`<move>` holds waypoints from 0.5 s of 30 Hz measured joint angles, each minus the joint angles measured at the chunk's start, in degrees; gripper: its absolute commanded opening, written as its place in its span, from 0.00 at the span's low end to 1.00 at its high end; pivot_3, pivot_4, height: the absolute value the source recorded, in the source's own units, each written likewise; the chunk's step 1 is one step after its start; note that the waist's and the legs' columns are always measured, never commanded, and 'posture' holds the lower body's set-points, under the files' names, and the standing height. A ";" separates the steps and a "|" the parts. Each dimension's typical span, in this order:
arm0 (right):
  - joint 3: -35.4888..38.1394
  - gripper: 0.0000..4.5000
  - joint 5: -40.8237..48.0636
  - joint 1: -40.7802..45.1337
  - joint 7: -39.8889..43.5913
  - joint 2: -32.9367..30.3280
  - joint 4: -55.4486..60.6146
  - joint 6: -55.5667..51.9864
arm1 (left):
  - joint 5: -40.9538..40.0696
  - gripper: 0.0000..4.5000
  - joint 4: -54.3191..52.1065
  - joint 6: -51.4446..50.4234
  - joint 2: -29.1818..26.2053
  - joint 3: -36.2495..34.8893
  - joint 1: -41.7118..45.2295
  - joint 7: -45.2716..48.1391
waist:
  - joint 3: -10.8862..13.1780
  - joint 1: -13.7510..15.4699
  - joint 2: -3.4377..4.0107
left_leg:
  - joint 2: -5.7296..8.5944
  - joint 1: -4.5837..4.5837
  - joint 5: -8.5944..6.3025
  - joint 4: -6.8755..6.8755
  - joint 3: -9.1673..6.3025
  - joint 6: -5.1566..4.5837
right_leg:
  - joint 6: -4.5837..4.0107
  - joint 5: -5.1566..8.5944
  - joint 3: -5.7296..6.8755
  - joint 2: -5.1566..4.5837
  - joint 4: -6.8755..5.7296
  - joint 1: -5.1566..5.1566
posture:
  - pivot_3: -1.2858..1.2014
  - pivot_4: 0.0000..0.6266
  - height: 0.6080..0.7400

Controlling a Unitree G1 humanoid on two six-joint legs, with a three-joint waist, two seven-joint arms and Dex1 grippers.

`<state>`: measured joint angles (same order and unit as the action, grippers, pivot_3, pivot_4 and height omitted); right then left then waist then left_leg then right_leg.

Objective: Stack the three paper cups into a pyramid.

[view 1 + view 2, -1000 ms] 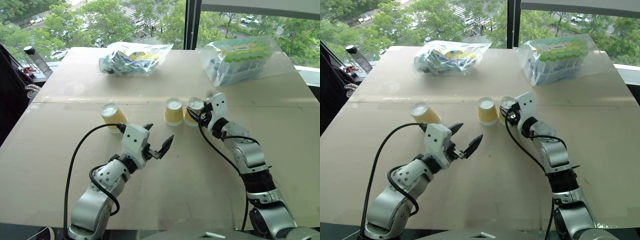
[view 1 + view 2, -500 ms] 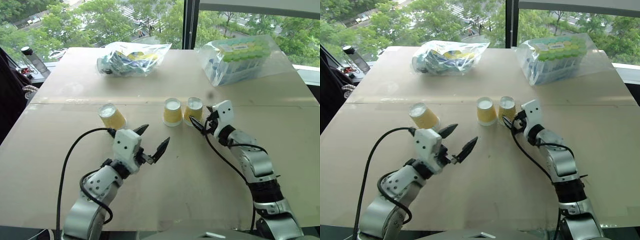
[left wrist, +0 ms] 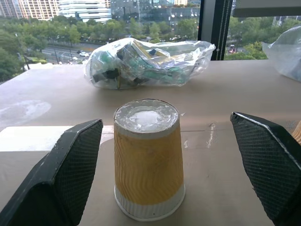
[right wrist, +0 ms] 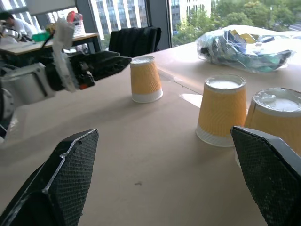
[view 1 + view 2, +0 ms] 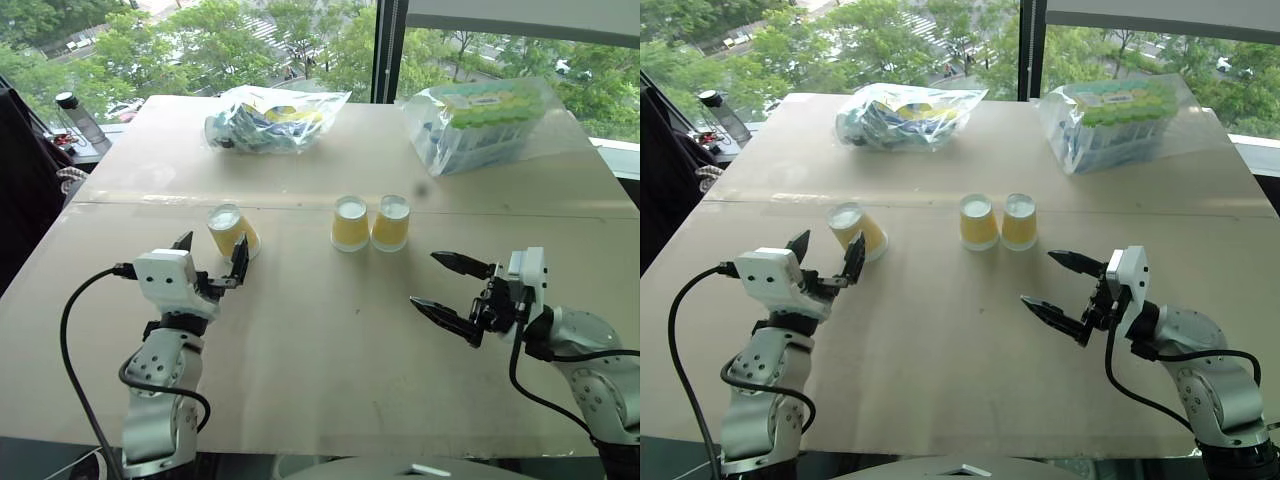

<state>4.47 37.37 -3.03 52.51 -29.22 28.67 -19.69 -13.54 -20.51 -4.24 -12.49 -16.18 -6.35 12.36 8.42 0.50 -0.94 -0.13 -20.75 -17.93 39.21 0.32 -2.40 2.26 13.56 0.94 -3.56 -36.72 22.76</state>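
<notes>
Three small yellow-orange paper cups, all matt w/ wavy embossed ribs: left cup (image 3: 148, 160), middle cup (image 5: 350, 223), right cup (image 5: 390, 222); white smooth rim bands. Wide tan table (image 5: 330, 340): matt, looks like cardboard or board sheet, faint scuffs. Clear plastic bag of mixed packets (image 5: 272, 117) at 11 o'clock and clear plastic bag of green-capped tubs (image 5: 478, 122) at 1 o'clock: glossy, crinkled film. Left gripper (image 5: 211, 259) and right gripper (image 5: 447, 287) fingers: black, matt, fine mesh-textured pads (image 3: 70, 169); housings smooth white plastic, silver arm shells semi-gloss.

Yellow-orange cups on a tan table

The three paper cups (image 5: 231, 231) (image 5: 349, 223) (image 5: 390, 222) are coloured yellow-orange with a faint wavy pattern and white rims. The table (image 5: 330, 330) is plain tan. Black, mesh-textured fingers (image 3: 61, 179) are seen on both grippers.
</notes>
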 measured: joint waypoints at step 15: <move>-0.30 0.99 1.18 -0.71 1.14 1.10 1.16 5.73 | 4.92 1.00 11.34 3.01 -2.53 0.79 7.58 -1.15 | 0.04 0.24 -0.05 | 0.01 -0.12 0.00 -0.02 -0.24 0.02 | 0.00 0.00 0.10 -0.35 0.01 0.00 | 0.52 0.24 1.00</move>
<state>4.18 38.55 -3.74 53.66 -28.12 29.83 -13.96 -8.62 -9.17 -1.23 -15.02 -15.39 1.23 11.21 8.46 0.74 -0.98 -0.12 -20.87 -17.92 39.19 0.08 -2.38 2.26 13.56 1.04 -3.92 -36.71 22.77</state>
